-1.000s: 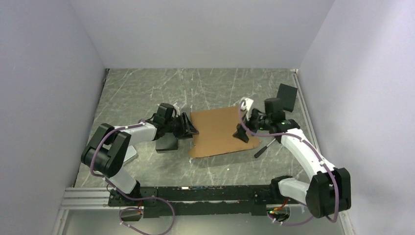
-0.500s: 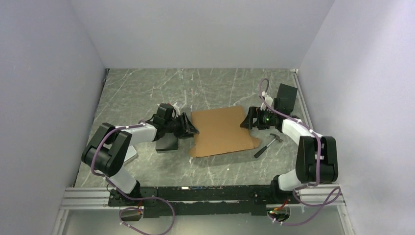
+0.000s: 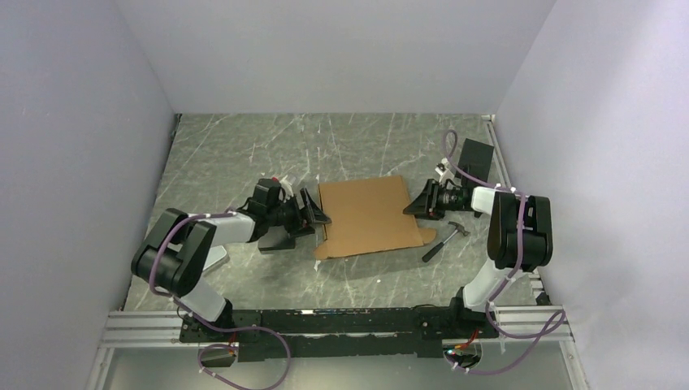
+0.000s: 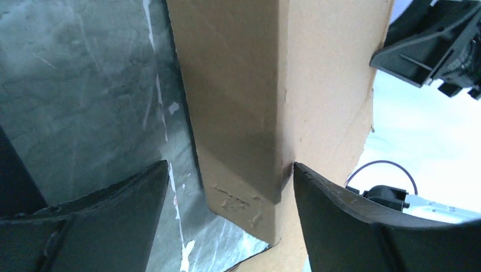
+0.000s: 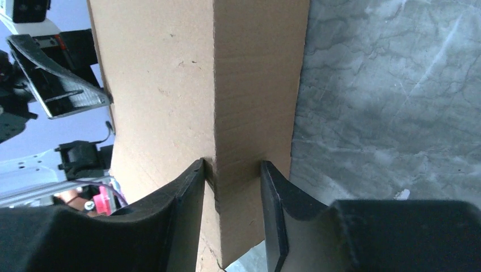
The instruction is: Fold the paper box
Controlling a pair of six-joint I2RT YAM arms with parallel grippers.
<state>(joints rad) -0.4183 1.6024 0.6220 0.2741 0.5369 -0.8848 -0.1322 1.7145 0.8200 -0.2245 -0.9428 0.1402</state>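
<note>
The paper box (image 3: 370, 215) lies flat and brown in the middle of the table. My left gripper (image 3: 317, 214) is at its left edge. In the left wrist view the left gripper (image 4: 230, 170) is open wide around the box's side wall (image 4: 238, 113). One fingertip (image 4: 300, 173) touches the cardboard; the other stands apart over the table. My right gripper (image 3: 414, 206) is at the box's right edge. In the right wrist view the right gripper (image 5: 232, 167) has both fingers against the side wall (image 5: 249, 113), shut on it.
A hammer (image 3: 445, 239) lies just right of the box's near right corner. A black block (image 3: 475, 154) stands at the back right by the wall. A flat black object (image 3: 279, 238) lies under the left arm, with a grey piece (image 3: 216, 257) beside it.
The right arm turned and came down at the box's right edge, and its jaws closed on the side wall. The left gripper's jaws opened wider at the left edge.
</note>
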